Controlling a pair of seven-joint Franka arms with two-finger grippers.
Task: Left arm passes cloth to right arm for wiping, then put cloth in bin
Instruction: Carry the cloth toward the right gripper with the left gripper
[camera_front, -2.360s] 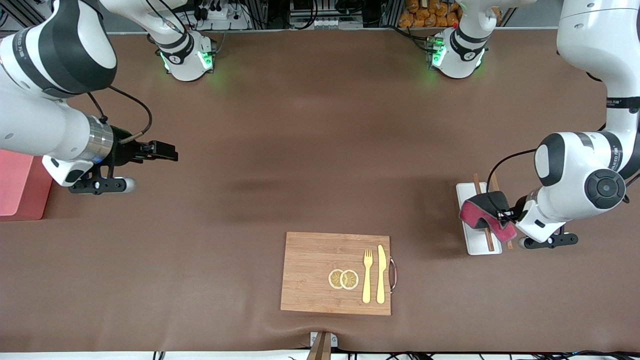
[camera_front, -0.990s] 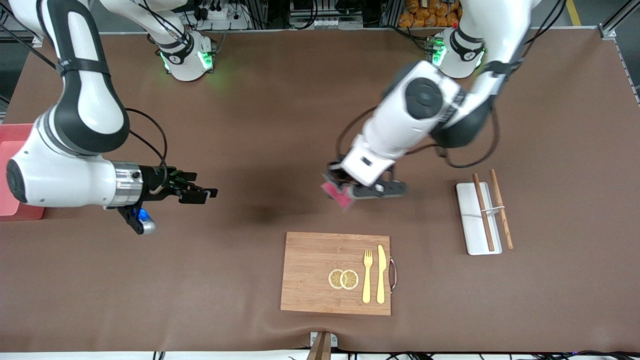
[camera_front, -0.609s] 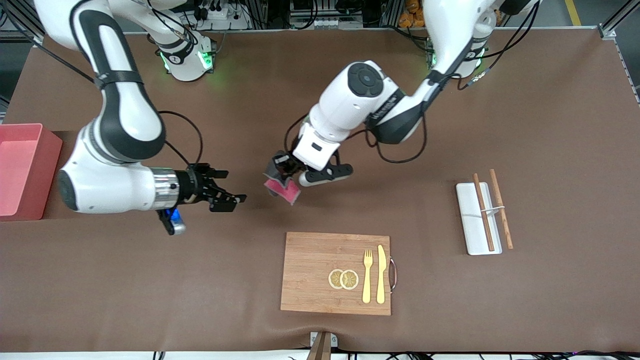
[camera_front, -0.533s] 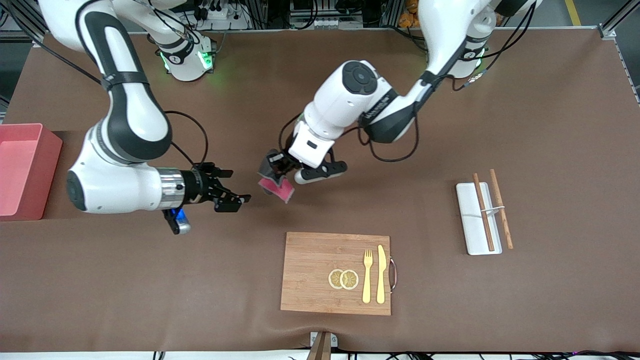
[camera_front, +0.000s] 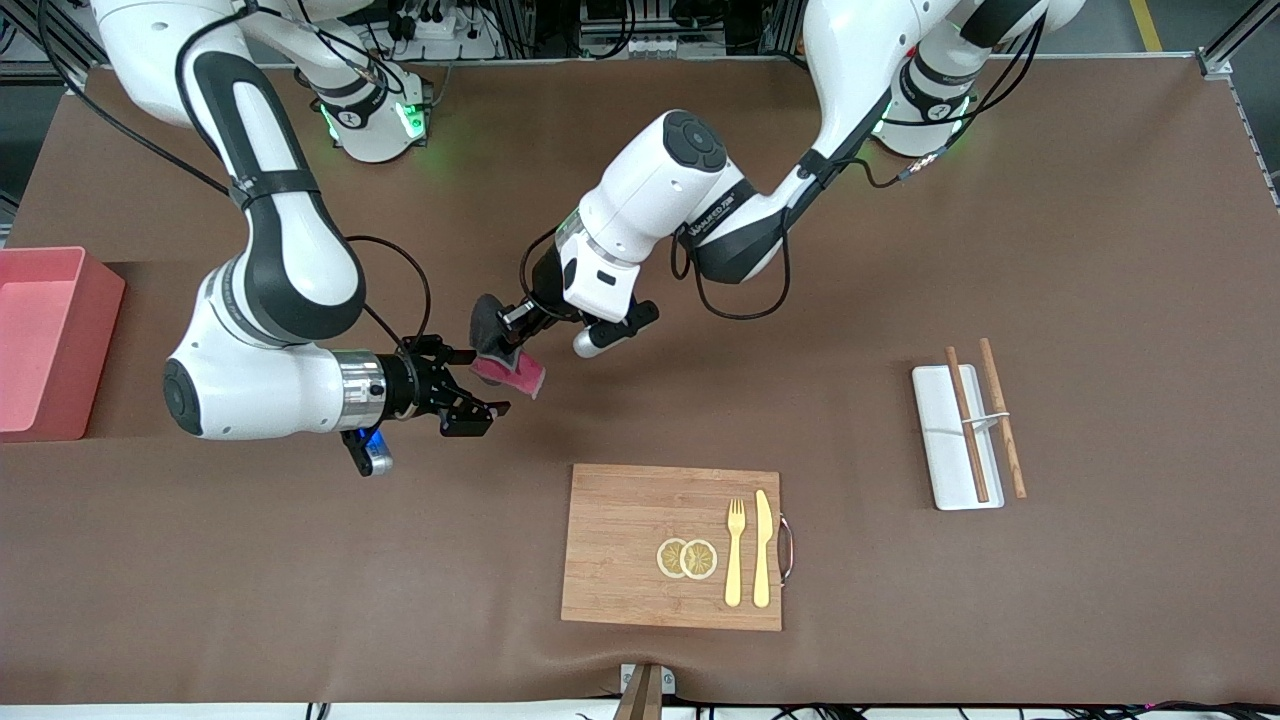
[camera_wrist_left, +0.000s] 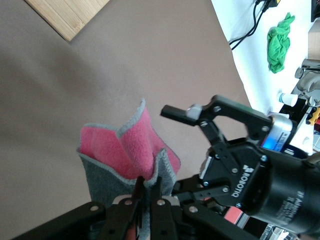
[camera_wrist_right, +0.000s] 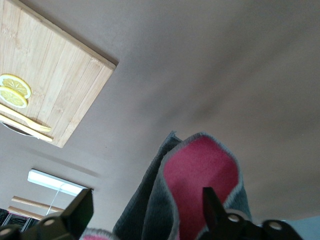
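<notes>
Front view: one cloth (camera_front: 503, 352) between two grippers, left gripper (camera_front: 508, 322) clamping, right gripper (camera_front: 470, 390) spread.

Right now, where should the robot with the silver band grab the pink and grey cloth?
Best guess: the loose pink fold of the cloth that hangs free below the left gripper, which pinches its grey upper edge. The right gripper, jaws open, sits level with that fold and could close on it from the bin's end of the table.

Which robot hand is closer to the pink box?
The right gripper. It is open beside the cloth, toward the bin's end; the left gripper, holding the cloth, is slightly farther.
</notes>
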